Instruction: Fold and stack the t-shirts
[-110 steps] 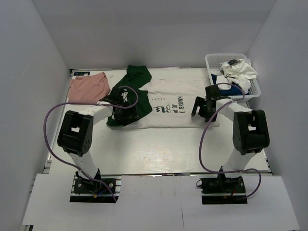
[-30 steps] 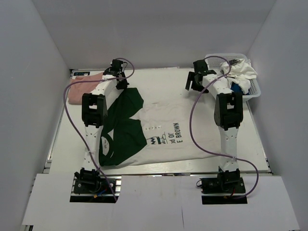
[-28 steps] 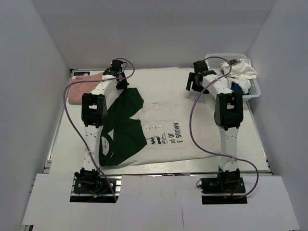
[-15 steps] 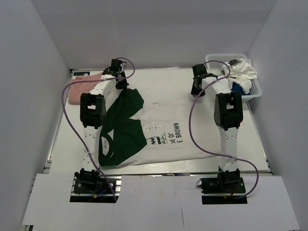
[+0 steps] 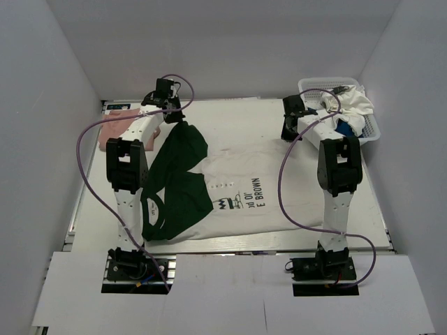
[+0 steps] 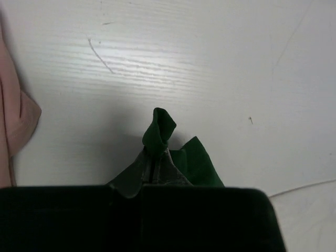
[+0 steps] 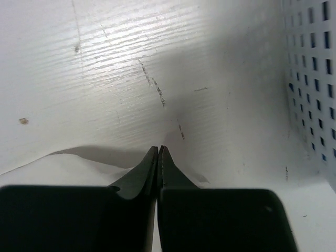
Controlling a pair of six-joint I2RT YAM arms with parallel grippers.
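Right hand (image 7: 159,150) snapped shut on tee (image 5: 244,171) far hem; left hand (image 6: 154,165) pinches green sleeve (image 6: 160,126).

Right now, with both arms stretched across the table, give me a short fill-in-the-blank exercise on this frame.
The left pincer is shut on the printed t-shirt's dark ____ sleeve.
In the top view, the salmon-pink t-shirt lies ____ of the printed one.
A white t-shirt and a blue one sit in the ____ at the far right.
The right pincer is ____ at the printed t-shirt's far edge.
Missing words: green; left; basket; shut.
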